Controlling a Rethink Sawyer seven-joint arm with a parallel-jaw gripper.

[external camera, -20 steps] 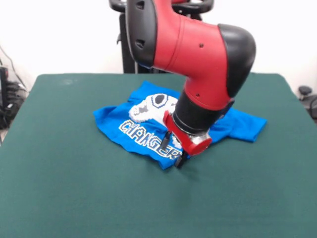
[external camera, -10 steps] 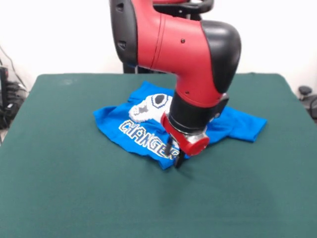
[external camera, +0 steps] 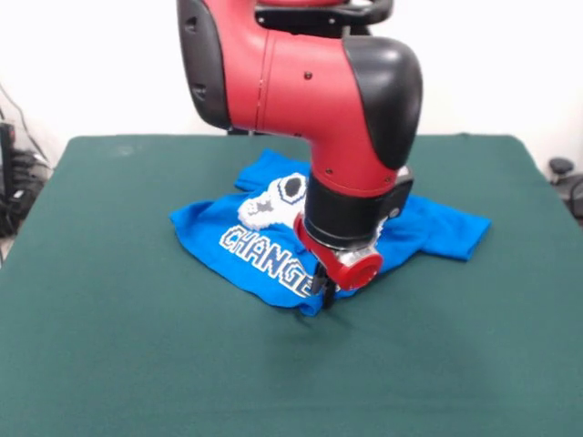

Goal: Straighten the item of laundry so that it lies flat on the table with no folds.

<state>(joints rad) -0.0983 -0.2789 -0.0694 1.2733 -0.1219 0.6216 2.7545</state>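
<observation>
The item of laundry (external camera: 211, 229), a bright blue T-shirt with a white controller print and "CHANGE" lettering showing, lies rumpled in the middle of the dark green table (external camera: 127, 346). One sleeve reaches out to the right. The red and black arm comes down over the shirt and hides its middle. My gripper (external camera: 324, 295) sits at the shirt's near hem, its dark fingers drawn together on the cloth edge. The hem bulges toward the near side there.
Cables and dark equipment (external camera: 14, 182) lie off the table's left edge. A dark object (external camera: 565, 177) sits beyond the right edge. Green tabletop stretches widely around the shirt on all sides.
The arm swung left and the fingers, apart a second ago, have closed at the hem. The shirt's near edge has shifted forward and left, and the lettering moved with it.
</observation>
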